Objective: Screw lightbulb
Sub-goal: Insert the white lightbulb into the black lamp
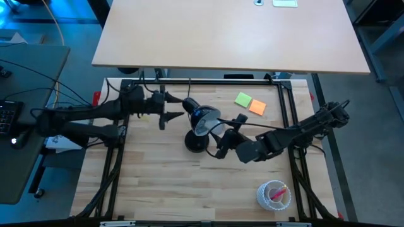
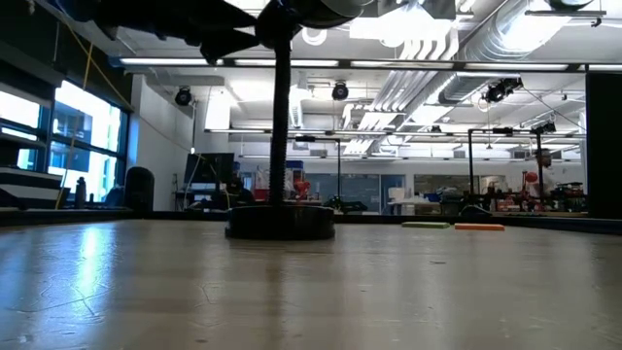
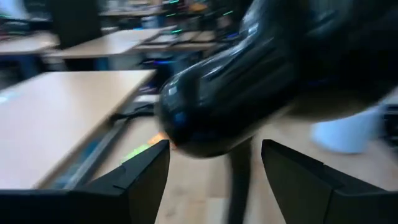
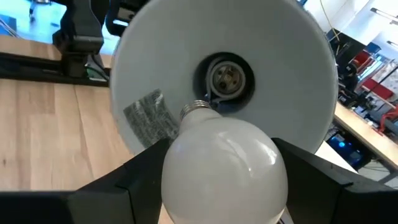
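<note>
High view: a black desk lamp (image 1: 201,126) with a round base and tilted head stands mid-way across the pale wooden surface (image 1: 158,183). The left end effector (image 1: 172,106) reaches in from the left, its fingers parted just beside the lamp head. The right end effector (image 1: 228,135) comes from the right, close to the open side of the head. A green sticky note (image 1: 243,99) and an orange sticky note (image 1: 257,107) lie behind the lamp; a clear plastic cup with pink contents (image 1: 274,193) stands near the front right.

Low view: the lamp's round base and upright stem rise from the surface, with the head and arms dark along the upper edge.

Left wrist view: the left fingers (image 3: 140,177) stand apart, gripping nothing, with the glossy black lamp head close ahead.

Right wrist view: the right end effector grips the small white frosted lightbulb (image 4: 225,163) by its globe. The silvery screw base points toward the socket (image 4: 227,78) inside the white lamp shade, near it but not yet inserted.
</note>
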Available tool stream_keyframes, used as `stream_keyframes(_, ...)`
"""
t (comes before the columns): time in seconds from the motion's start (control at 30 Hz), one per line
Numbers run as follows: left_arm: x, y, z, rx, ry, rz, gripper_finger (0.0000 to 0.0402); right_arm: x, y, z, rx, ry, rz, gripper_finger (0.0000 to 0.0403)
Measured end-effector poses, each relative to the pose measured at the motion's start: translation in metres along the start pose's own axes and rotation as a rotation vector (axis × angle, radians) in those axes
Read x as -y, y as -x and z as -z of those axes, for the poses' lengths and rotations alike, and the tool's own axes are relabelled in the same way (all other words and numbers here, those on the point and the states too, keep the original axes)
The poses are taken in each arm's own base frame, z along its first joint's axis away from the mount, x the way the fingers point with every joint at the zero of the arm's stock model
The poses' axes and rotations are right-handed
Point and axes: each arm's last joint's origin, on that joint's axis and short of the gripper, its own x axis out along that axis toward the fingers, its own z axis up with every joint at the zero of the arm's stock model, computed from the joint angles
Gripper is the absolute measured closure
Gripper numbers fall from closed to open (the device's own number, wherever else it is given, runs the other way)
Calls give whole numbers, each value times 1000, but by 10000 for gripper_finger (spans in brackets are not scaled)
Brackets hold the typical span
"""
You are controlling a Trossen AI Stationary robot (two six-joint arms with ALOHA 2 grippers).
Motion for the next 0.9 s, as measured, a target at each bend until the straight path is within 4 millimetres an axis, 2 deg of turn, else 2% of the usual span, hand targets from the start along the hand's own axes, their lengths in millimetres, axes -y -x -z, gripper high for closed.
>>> stream_keyframes(0.17, -14, 1, -1, 43, 45, 68, 153, 1, 0, -4, 27, -42, 3, 148)
stream_keyframes(0.37, -20, -11, 2, 84, 55, 128, 153, 9, -12, -6, 29, -126, 41, 148)
stream_keyframes(0.6, -14, -22, 6, 90, 56, 177, 153, 14, -22, -8, 41, -115, 30, 148)
stream_keyframes(0.9, 2, -27, 3, 107, 66, 229, 153, 14, -22, -7, 29, -47, 78, 148)
